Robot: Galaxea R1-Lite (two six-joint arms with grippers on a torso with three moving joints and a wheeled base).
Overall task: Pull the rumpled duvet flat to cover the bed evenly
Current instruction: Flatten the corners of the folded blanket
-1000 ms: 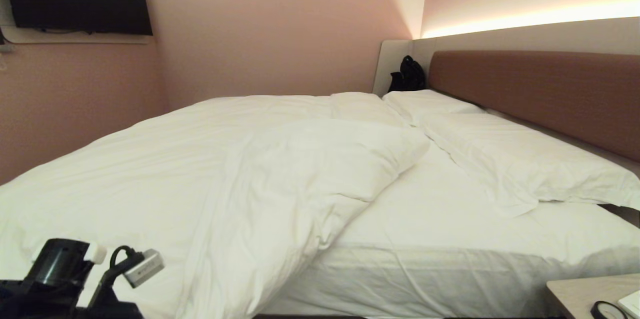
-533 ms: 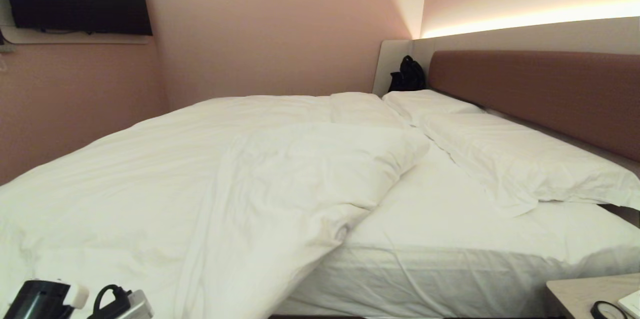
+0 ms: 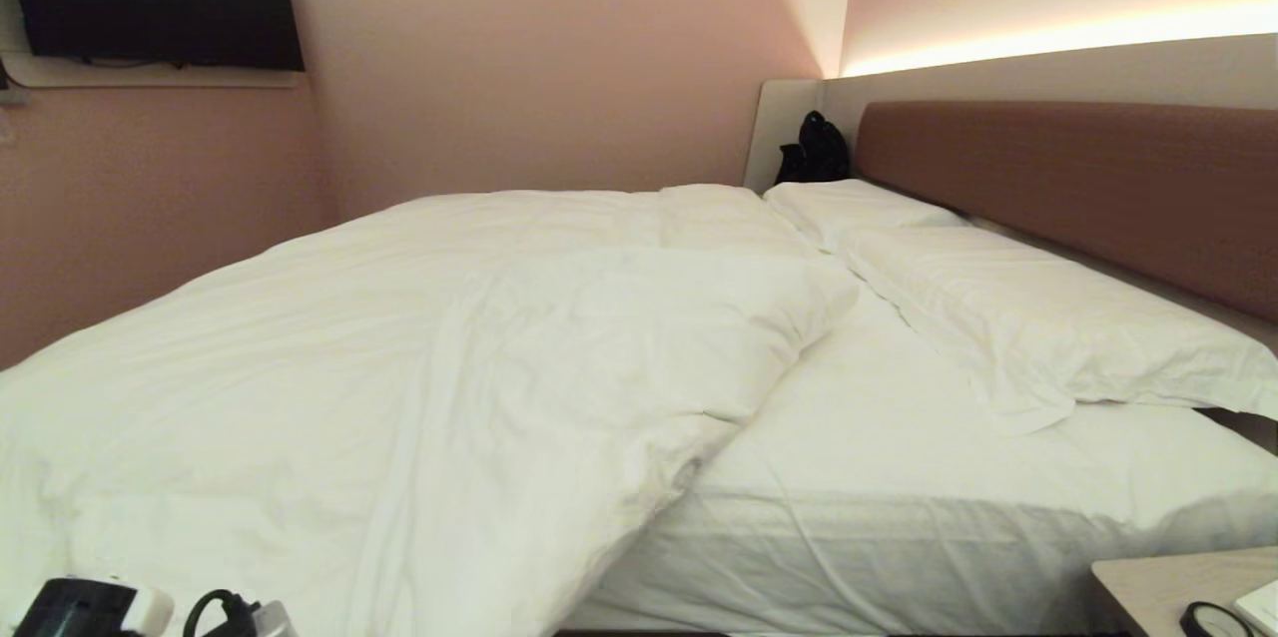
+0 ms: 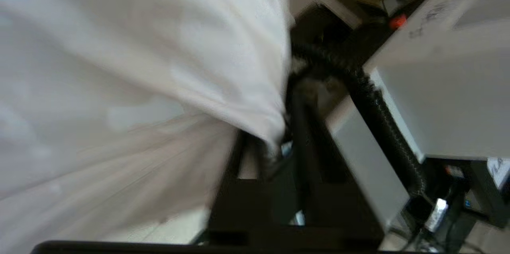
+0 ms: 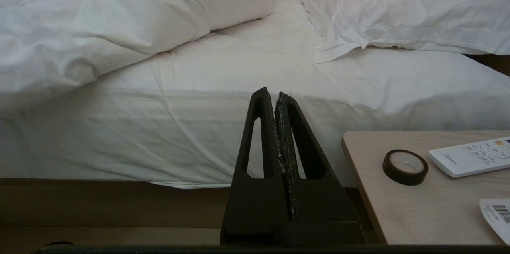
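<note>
The step in hand looks like the pull on the near edge of the thick, puffy white duvet (image 3: 419,387), drawn toward the robot over the side of the wide low bed with the white-sheeted mattress (image 3: 899,477) and reddish-brown padded headboard. The left gripper (image 4: 275,154) sits low beside the bed edge; the cloth's hanging corner reaches between its dark fingers, which stand a little apart, but the wrist view is smeared, so I cannot tell whether the cloth is gripped or slipping free. The right gripper (image 5: 277,126) is parked facing the bed's side, fingers pressed together on nothing, next to a pale wooden counter (image 5: 382,206) carrying a black roll of tape (image 5: 405,166) and a white remote control (image 5: 470,156).

The duvet covers the bed's left part and drapes over the near edge; its right-hand flap lies doubled back in a plump fold, leaving bare sheet between it and the flat white pillows (image 3: 1038,318). The next move probably calls for taking that folded flap and drawing it toward the headboard end.
</note>
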